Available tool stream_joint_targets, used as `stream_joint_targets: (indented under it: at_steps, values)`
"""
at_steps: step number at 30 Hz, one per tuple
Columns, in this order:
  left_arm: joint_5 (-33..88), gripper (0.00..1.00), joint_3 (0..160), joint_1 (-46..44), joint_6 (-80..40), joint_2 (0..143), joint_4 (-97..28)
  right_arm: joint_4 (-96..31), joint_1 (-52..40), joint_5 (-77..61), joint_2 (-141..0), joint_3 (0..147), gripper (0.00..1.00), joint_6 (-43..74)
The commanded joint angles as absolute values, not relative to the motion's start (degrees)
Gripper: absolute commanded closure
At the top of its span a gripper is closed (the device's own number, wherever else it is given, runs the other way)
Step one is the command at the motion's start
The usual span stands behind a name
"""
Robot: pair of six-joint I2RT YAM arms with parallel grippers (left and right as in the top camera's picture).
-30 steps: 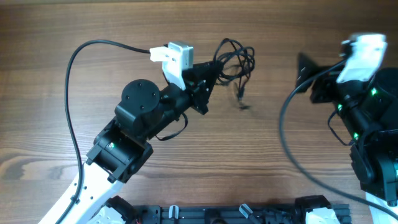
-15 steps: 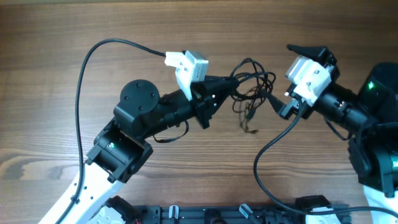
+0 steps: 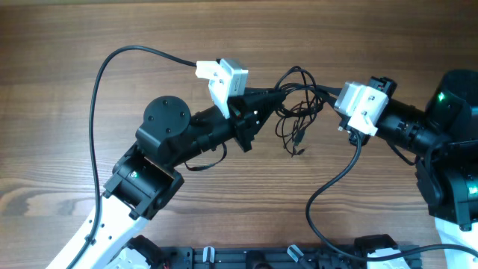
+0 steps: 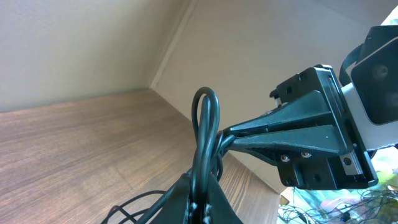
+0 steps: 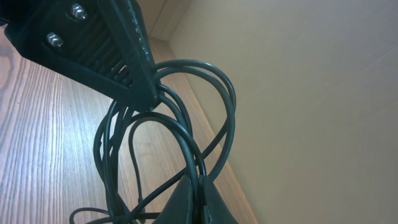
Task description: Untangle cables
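Left hand is clamping down on the cables, coming in from the bundle's 9 o'clock side in the overhead view. Jaws are closing flat on the strands, no gap showing. In my left wrist view a doubled loop of cord is standing straight up out of my fingertips.

Right hand is pinching the same bundle from its 3 o'clock side, jaws also fully together on the cords. Right wrist view: two or three loops are arching up out of my closed fingertips and running across to the left hand's tips at 11 o'clock. The two hands are sitting tip to tip, very near, with only the knot of cables between them.

The bundle is sitting at roughly 1 o'clock from the middle of the tabletop. One loop is sticking out toward 12 o'clock above both hands. Loose strands with small plug ends are hanging toward 6 o'clock below the grip line. I can't tell whether those ends are touching the wood or hanging just off it.

The thick black lead is arcing round at 9 o'clock to the left white camera mount, well apart from the bundle.
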State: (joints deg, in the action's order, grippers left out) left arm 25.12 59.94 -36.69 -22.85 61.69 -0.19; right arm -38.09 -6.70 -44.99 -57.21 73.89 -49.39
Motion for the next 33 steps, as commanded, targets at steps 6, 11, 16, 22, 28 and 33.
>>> stream_joint_targets:
  at_steps: [6,11,16,22,28,33]
  values:
    - [6.98,0.96,60.01,-36.49,-33.98,60.75,-6.74,-32.64,-6.68,-41.19,-52.49,74.67,0.96,-40.88]
    - [6.98,0.96,60.01,-36.49,-33.95,60.75,-6.63,-29.36,-6.68,-14.00,-49.25,74.67,0.96,-21.26]
    - [6.96,0.96,60.01,-36.49,-35.46,60.73,-5.32,-35.79,-6.68,21.71,-49.28,74.65,0.96,14.72]
    - [7.66,0.96,60.01,-36.49,-35.14,60.69,-2.24,-40.12,-6.68,23.64,-49.28,74.65,0.82,26.26]
    - [18.85,0.96,60.01,-36.49,-24.49,60.69,1.13,-39.92,-6.68,-15.40,-50.63,74.65,0.00,-12.84]
    - [19.75,0.96,60.01,-36.49,-22.33,60.71,0.86,-34.50,-6.68,-22.65,-55.02,74.65,0.00,11.62]
